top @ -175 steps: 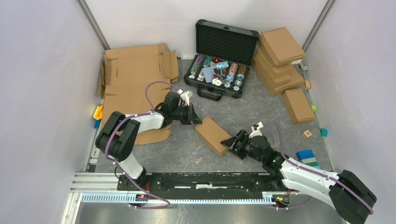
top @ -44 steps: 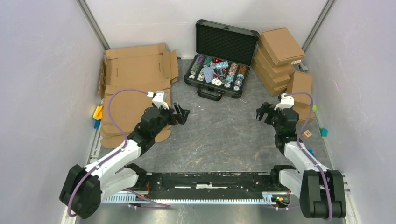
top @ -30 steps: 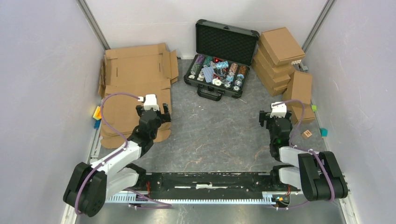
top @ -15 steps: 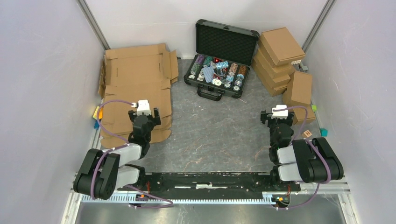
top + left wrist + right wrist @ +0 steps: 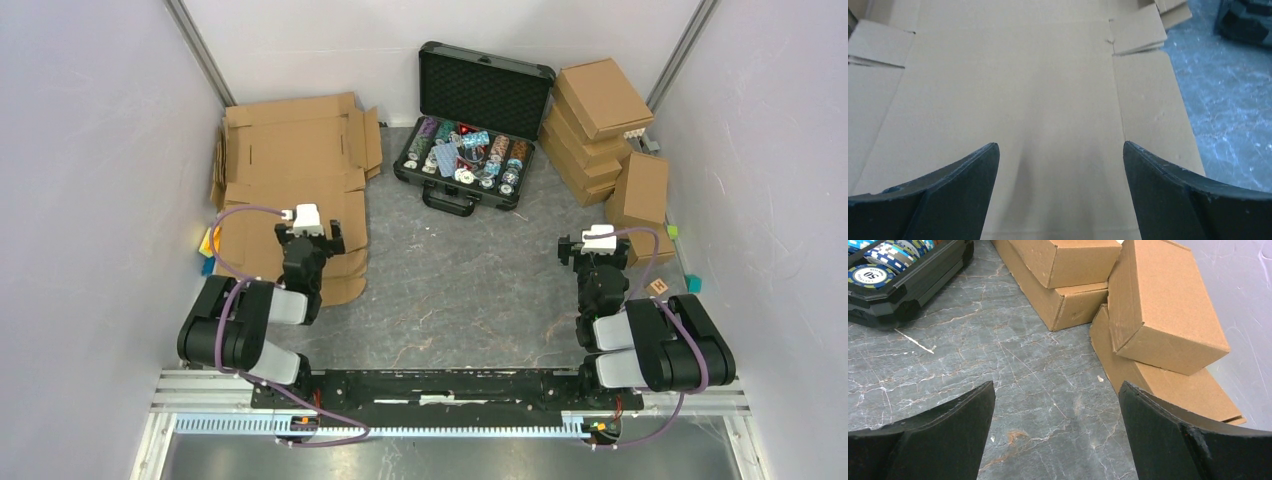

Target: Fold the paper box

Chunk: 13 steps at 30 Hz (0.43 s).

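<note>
- Left gripper (image 5: 1060,146) — jaws wide apart, nothing between them. It hangs low over the flat cardboard sheets (image 5: 290,150) at 10 o'clock on the table (image 5: 460,290), arm folded close to its base.
- Black case (image 5: 470,100) at 12 o'clock, lid up, not involved.
- Paper box (image 5: 640,188) at 2 o'clock: closed up, leaning tilted on a lower box (image 5: 1178,387).
- Right gripper (image 5: 1057,385) — jaws wide apart, empty. The paper box sits at its 1 o'clock, clear of the fingers.
- Judgement: folding of the paper box looks complete, right arm at rest, left arm still moving. Any next move means peeling one sheet off the flat pile, which needs an edge lifted first.
</note>
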### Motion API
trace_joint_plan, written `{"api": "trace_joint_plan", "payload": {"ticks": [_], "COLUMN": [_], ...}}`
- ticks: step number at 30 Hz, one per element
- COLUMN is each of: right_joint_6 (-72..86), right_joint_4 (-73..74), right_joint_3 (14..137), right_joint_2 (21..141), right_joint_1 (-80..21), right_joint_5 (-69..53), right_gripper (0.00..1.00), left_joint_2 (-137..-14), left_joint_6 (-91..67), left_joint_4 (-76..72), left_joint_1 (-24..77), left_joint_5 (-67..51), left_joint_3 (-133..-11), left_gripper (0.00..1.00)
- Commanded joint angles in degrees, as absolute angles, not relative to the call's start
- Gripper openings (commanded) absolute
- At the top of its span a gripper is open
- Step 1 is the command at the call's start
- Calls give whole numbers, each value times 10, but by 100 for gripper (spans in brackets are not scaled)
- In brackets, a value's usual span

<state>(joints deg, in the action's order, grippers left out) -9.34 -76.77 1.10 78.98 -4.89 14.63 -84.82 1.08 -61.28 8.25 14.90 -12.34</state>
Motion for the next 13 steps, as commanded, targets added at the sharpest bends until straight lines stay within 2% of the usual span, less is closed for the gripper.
{"api": "trace_joint_plan", "payload": {"ticks": [1, 13], "right_joint_6": [-103, -103], "right_joint_4": [-806, -805], "right_joint_3": [-45, -45], "right_joint_2": [791, 789], "right_joint_1": [-52, -51], "right_joint_5": [135, 136], "right_gripper": [98, 98], "left_joint_2": [-850, -846], "left_joint_6": [10, 7], "left_joint_4": [-631, -621], "left_joint_1": [75, 74], "left_joint_5": [165, 163], "left_joint_3": [-147, -148], "left_gripper": [100, 100]}}
